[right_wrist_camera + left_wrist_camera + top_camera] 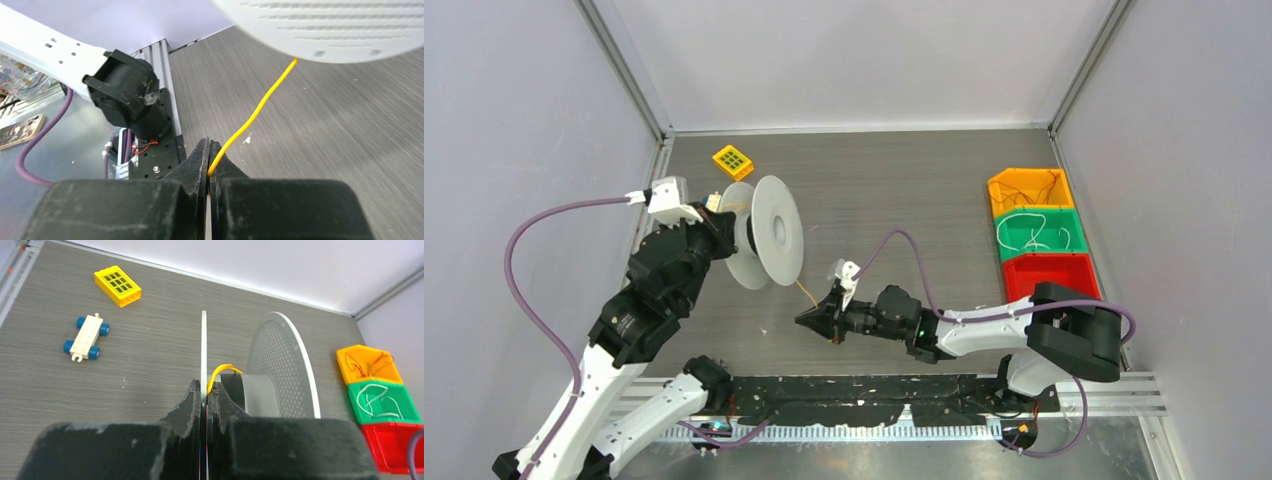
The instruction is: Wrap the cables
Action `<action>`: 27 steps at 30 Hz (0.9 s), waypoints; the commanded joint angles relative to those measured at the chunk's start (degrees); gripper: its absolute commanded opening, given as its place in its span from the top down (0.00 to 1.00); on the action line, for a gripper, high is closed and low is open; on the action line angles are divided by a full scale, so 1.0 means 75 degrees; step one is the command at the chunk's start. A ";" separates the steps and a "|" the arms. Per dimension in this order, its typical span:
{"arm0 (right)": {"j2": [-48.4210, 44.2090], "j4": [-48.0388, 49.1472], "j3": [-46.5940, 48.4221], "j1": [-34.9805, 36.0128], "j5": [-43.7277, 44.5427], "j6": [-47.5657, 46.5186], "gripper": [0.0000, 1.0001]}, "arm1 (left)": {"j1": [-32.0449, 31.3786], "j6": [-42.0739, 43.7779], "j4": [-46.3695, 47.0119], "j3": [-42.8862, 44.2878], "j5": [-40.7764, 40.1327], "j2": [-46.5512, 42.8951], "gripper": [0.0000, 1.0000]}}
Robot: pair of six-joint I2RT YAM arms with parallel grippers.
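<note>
The left pincer (206, 396) clamps the flange of the spool (776, 232). The right pincer (208, 162) pinches the wire (260, 107), which stretches from the spool to it over the counter (904, 190).

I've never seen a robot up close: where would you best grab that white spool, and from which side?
By the rim of the flange that the left end effector is pinching, coming edge-on from the left of the spool. The spool stands upright, and that disc is thin and flat enough to pinch. The hub is thick and carries the yellow wire.
</note>
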 commanded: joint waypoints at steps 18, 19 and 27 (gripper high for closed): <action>-0.0549 -0.3809 0.2351 0.0996 0.0560 -0.0313 0.87 | 0.0002 -0.0531 0.0854 -0.0520 -0.1700 0.0656 1.00; -0.0462 -0.3512 0.2265 0.0992 0.0405 -0.0229 0.87 | 0.0014 -0.0642 0.0855 -0.0572 -0.1691 0.0597 1.00; 0.0111 -0.1866 0.1693 0.0990 -0.0736 0.0753 0.84 | 0.0016 -0.1159 0.0743 -0.0598 -0.2033 0.0614 1.00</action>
